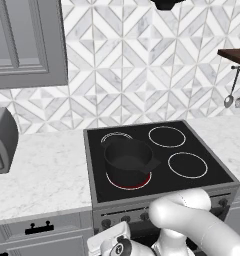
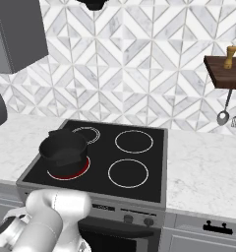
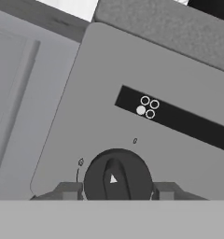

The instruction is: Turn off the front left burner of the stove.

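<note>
- White marble counter point(image 1: 47, 170) under a chevron-tiled backsplash point(image 1: 132, 60), grey cabinet point(image 1: 27, 42) upper left, toaster point(image 1: 2, 140) at the counter's left edge.
- Set into the counter: stove point(image 1: 157, 197), black glass top, knob row along its front panel.
- At the cooktop's front left corner: front left burner point(image 1: 129, 183) glowing red, black pot point(image 1: 128, 160) sitting on it.
- Other three rings outlined white, unlit.
- Low at the stove's front left, seen from the hand camera: gripper point(image 3: 117, 191), closed on a dark knob point(image 3: 117, 177), fingertips against both its sides.
- Above that knob: black strip with four-dot burner icon point(image 3: 148, 107), one dot filled.
- Utensils point(image 2: 228, 110) hanging beneath a wooden shelf point(image 2: 225, 69) at right.
</note>
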Tool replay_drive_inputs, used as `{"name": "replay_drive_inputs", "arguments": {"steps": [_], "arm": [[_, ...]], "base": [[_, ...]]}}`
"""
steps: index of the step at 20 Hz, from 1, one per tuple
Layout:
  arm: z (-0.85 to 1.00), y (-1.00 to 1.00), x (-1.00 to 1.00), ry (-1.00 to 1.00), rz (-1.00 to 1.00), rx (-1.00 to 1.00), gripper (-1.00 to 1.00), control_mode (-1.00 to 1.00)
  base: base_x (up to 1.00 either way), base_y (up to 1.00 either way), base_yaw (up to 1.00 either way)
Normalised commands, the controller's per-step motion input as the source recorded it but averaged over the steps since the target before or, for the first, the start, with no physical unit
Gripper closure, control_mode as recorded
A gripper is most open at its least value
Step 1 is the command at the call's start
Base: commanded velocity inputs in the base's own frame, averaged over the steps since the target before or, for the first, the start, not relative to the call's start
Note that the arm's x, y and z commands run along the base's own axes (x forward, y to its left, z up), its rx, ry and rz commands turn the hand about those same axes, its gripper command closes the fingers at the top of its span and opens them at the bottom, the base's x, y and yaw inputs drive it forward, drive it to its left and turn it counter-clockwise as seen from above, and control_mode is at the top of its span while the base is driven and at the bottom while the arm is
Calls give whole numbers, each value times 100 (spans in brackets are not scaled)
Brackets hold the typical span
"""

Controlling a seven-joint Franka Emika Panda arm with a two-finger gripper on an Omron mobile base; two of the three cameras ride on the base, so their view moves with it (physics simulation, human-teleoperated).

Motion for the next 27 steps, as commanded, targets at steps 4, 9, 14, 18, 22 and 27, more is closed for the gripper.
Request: {"name": "replay_drive_inputs", "arguments": {"steps": [4, 9, 14, 18, 22, 27], "arm": [[1, -18, 0, 9, -2, 35, 100, -100], [6, -25, 0, 12, -5, 48, 100, -100], [5, -29, 0, 7, -7, 56, 100, -100], [0, -33, 0, 0, -11, 65, 100, -100], [0, -26, 0, 2, -18, 61, 100, -100], [0, -34, 1, 6, -38, 38, 100, -100]], "base": [[0, 0, 0], [0, 0, 0], [0, 0, 0], [0, 0, 0], [0, 0, 0], [0, 0, 0]]}}
